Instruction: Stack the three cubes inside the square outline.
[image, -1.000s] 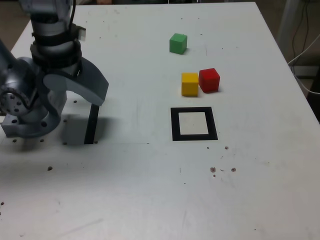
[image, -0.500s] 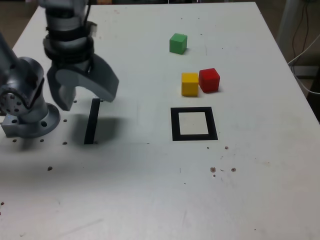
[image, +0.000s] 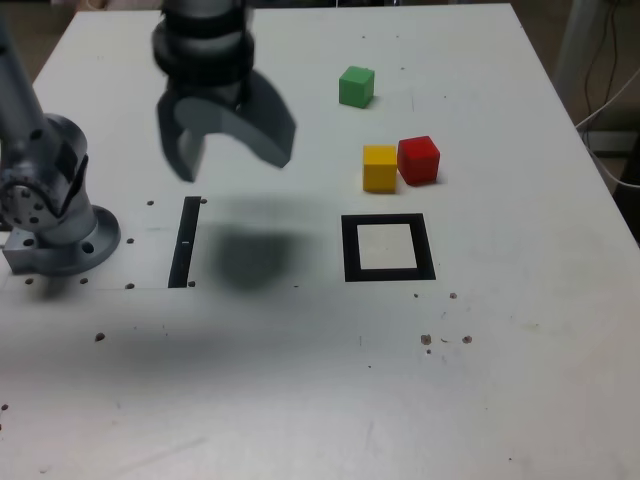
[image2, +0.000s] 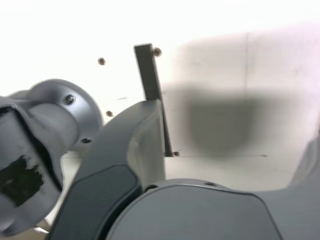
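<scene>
End effector (image: 232, 150) released, jaws spread wide, nothing in them, hanging above the surface (image: 300, 380) over the black strip (image: 184, 243). Green cube (image: 356, 86) sits toward the far edge, apart from the others. Yellow cube (image: 379, 167) and red cube (image: 418, 160) touch side by side, just beyond the square outline (image: 387, 248). Outline holds nothing.
</scene>
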